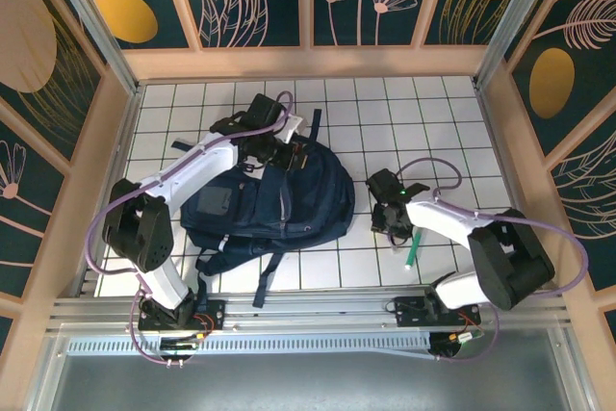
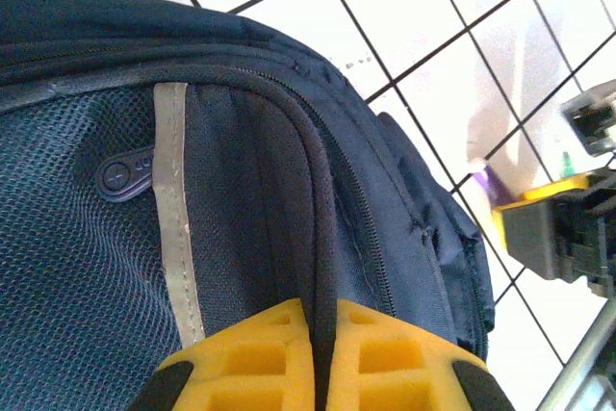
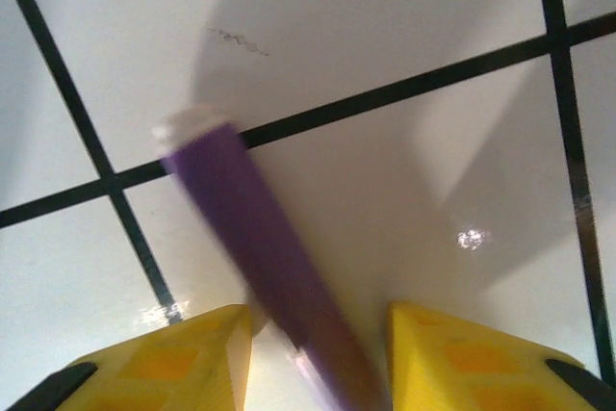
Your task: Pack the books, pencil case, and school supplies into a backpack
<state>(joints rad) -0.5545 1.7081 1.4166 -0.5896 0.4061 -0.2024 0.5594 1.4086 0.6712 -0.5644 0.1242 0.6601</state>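
Pinching down on the backpack [image 1: 279, 204], the left gripper [image 2: 318, 320] has its yellow fingers [image 2: 241, 358] clenched on a raised, piped seam of dark fabric, and that is a firm hold. The bag is the one container out here, lying flat in the middle of the white tiled table [image 1: 462, 132], and its inside is hidden, so I cannot tell what it holds.

Close up in the left wrist view it is dark navy, with a mesh panel, a pale grey stripe running down beside the seam, a small rubbery tab on the mesh and a zip line curving along the edge. From above, black straps trail from it toward the near edge.

Over to the right of the bag, the right gripper [image 3: 318, 324] is low over the tiles with the purple pen [image 3: 250, 238] lying between its two yellow fingers [image 3: 183, 358]. The pen is blurred, it slants down toward the right finger, and I cannot tell whether the jaws are gripping it or merely standing around it. The green pen [image 1: 412, 253] lies on the tiles just beside that gripper, on its near side.

Count it up: one backpack, two pens, one purple and one green.
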